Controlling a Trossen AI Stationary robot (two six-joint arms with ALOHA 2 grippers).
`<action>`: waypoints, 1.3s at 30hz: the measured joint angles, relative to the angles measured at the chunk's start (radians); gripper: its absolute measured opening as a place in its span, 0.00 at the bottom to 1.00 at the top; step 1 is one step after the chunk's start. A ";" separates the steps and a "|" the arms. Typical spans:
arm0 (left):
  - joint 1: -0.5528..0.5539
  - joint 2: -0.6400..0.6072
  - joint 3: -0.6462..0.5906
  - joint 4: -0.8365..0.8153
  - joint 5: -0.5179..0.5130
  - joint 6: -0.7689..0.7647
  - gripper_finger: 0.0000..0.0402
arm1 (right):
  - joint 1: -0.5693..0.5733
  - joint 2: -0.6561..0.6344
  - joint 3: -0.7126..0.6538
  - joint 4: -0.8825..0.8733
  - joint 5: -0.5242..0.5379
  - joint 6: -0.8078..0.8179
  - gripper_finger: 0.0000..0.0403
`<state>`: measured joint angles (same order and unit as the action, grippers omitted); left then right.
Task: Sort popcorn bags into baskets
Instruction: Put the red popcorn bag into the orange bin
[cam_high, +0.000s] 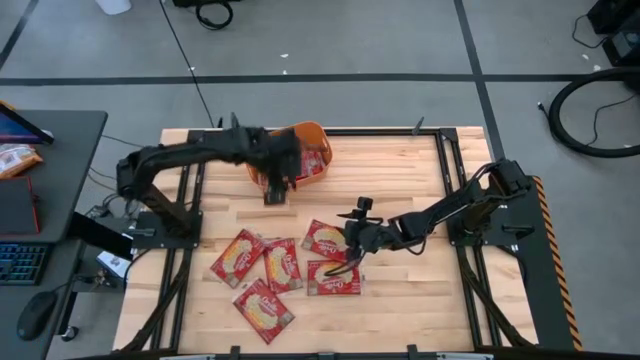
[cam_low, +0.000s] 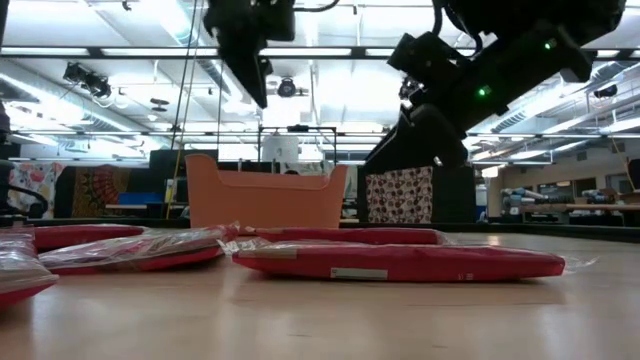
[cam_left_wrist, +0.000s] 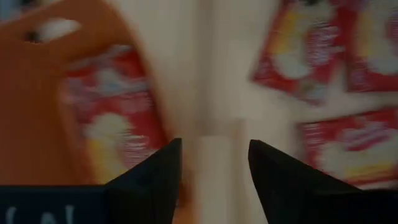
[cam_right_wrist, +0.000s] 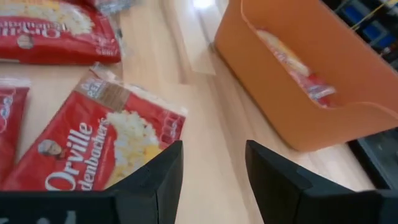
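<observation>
We see the left tool (cam_high: 274, 190) open and empty at the basket's (cam_high: 318, 131) lower left edge, upper centre, right tool (cam_high: 352, 236) open over five bags (cam_high: 283, 265) on the surface (cam_high: 400, 310), lower centre, a bag (cam_right_wrist: 292, 62) inside the basket

1. The basket (cam_high: 312, 150) is an orange plastic tub with rounded corners and solid walls, standing upright at the far middle of the table.
2. A red popcorn bag (cam_right_wrist: 292, 65) lies inside it.
3. 5 flat red popcorn bags with pale yellow patches lie loose on the wood nearer the front: (cam_high: 237, 257), (cam_high: 283, 264), (cam_high: 265, 308), (cam_high: 326, 240), (cam_high: 335, 279).
</observation>
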<state>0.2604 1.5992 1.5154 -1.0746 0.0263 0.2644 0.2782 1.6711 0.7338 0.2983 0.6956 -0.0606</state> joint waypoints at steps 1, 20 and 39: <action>-0.031 0.002 -0.001 -0.021 0.001 -0.049 0.47 | 0.001 0.000 -0.001 0.014 0.005 -0.009 0.44; -0.575 0.013 -0.266 -0.045 -0.156 -1.118 0.47 | 0.086 0.000 -0.001 0.051 0.017 -0.024 0.44; -0.800 0.228 -0.269 -0.105 -0.210 -1.690 0.47 | 0.166 0.011 -0.002 0.082 -0.073 -0.079 0.44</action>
<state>-0.5392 1.8269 1.2469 -1.1797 -0.1834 -1.4252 0.4438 1.6820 0.7319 0.3804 0.6222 -0.1394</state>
